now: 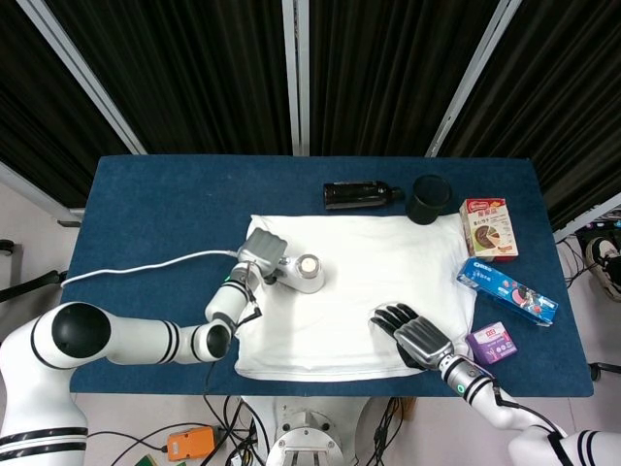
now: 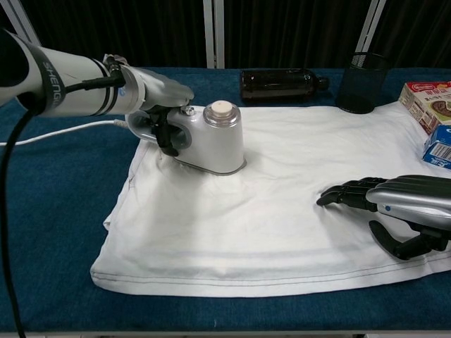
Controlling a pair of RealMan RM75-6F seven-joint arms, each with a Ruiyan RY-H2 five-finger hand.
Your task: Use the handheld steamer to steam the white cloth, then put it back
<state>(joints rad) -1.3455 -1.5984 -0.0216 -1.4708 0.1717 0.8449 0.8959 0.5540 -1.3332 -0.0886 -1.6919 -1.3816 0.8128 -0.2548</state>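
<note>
A white cloth (image 1: 361, 291) (image 2: 268, 204) lies spread flat across the middle of the blue table (image 1: 155, 209). The white handheld steamer (image 1: 301, 273) (image 2: 215, 139) sits with its base on the cloth's left part. My left hand (image 1: 260, 250) (image 2: 161, 96) grips its handle from the left, and a white cord (image 1: 146, 267) trails off to the left. Lying flat on the cloth's right front corner is my right hand (image 1: 415, 337) (image 2: 394, 204), fingers spread and holding nothing.
A dark bottle (image 1: 359, 195) lies on its side behind the cloth, beside a black cup (image 1: 428, 199). Snack boxes (image 1: 488, 227) (image 1: 506, 290) and a small purple packet (image 1: 492, 342) line the right edge. Bare blue table lies to the left.
</note>
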